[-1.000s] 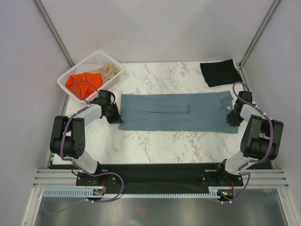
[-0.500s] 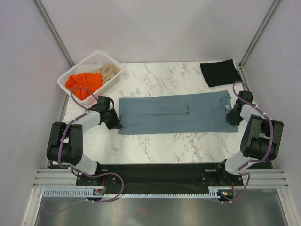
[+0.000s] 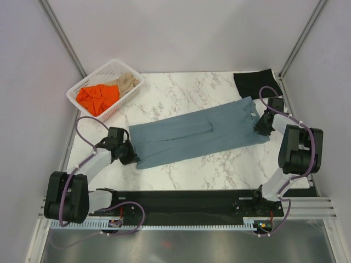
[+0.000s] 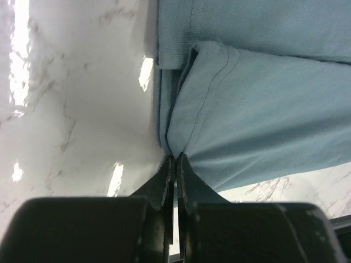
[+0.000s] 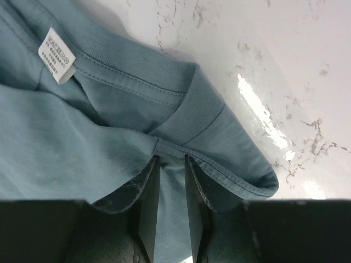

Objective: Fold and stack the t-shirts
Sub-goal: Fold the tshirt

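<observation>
A slate blue-grey t-shirt point(image 3: 197, 134), folded into a long strip, lies slanted across the marble table point(image 3: 181, 90), from near left to far right. My left gripper point(image 3: 133, 159) is shut on its near-left hem corner; the left wrist view shows the fingertips point(image 4: 175, 158) pinching the cloth point(image 4: 263, 98). My right gripper point(image 3: 259, 127) is partly open at the collar end; in the right wrist view cloth point(image 5: 82, 137) fills the gap between the jaws point(image 5: 171, 164), with the white neck label point(image 5: 56, 62) nearby. A folded black t-shirt point(image 3: 256, 83) lies at the back right.
A white lattice basket point(image 3: 131, 72) at the back left holds an orange t-shirt point(image 3: 97, 97) and a beige one point(image 3: 126, 82). Grey walls and slanted frame posts bound the table on both sides. A black rail runs along the near edge.
The blue-grey shirt has swung from straight across to a slant. My left gripper pulled its end toward the near edge; my right gripper carried the collar end back toward the black shirt.
</observation>
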`<state>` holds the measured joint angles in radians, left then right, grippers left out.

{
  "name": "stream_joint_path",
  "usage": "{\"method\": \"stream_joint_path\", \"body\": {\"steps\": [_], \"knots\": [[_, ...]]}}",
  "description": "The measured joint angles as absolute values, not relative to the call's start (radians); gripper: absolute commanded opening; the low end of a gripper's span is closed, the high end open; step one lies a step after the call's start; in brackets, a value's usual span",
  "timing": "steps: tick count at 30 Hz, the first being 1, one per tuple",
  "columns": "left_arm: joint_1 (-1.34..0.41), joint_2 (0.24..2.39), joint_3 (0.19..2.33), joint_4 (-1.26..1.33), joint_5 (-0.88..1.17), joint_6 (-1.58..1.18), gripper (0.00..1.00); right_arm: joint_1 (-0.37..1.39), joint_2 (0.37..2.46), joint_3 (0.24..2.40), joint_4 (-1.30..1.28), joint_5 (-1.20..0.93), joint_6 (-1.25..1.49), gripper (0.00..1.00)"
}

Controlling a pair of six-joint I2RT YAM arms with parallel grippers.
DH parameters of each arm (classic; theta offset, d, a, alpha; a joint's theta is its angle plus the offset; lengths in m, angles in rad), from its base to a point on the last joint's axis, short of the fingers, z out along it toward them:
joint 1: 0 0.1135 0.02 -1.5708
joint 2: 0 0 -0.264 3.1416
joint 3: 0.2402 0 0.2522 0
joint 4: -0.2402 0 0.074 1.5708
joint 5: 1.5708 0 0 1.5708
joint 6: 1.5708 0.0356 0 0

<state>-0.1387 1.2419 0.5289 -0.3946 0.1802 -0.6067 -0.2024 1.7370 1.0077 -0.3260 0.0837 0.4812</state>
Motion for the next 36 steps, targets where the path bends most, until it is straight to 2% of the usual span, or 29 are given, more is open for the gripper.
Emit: {"method": "stream_joint_path", "body": {"steps": [6, 11, 12, 20, 23, 27, 32, 36], "knots": [[-0.139, 1.141, 0.506, -0.44, 0.166, -0.607, 0.02, -0.192, 1.75, 1.029, -0.351, 0.131, 0.486, 0.33], [-0.139, 1.079, 0.525, -0.463, 0.16, -0.607, 0.02, -0.189, 1.729, 1.029, -0.398, 0.157, 0.493, 0.38], [-0.139, 1.067, 0.537, -0.471, 0.159, -0.607, 0.34, -0.189, 1.719, 1.029, -0.413, 0.154, 0.499, 0.4], [-0.137, 0.978, 0.684, -0.679, -0.051, -0.892, 0.4, -0.166, 1.652, 1.121, -0.517, 0.108, 0.636, 0.54], [-0.137, 0.998, 0.702, -0.714, -0.077, -0.919, 0.51, -0.13, 1.657, 1.174, -0.54, 0.108, 0.708, 0.62], [-0.137, 1.096, 0.778, -0.747, -0.082, -0.911, 0.58, -0.065, 1.722, 1.267, -0.555, 0.136, 0.822, 0.64], [-0.136, 1.221, 0.944, -0.722, -0.051, -0.829, 0.58, -0.013, 1.878, 1.36, -0.559, 0.168, 0.932, 0.64], [-0.137, 1.24, 1.061, -0.695, -0.017, -0.73, 0.58, 0.013, 1.972, 1.393, -0.592, 0.212, 0.985, 0.64]]}}
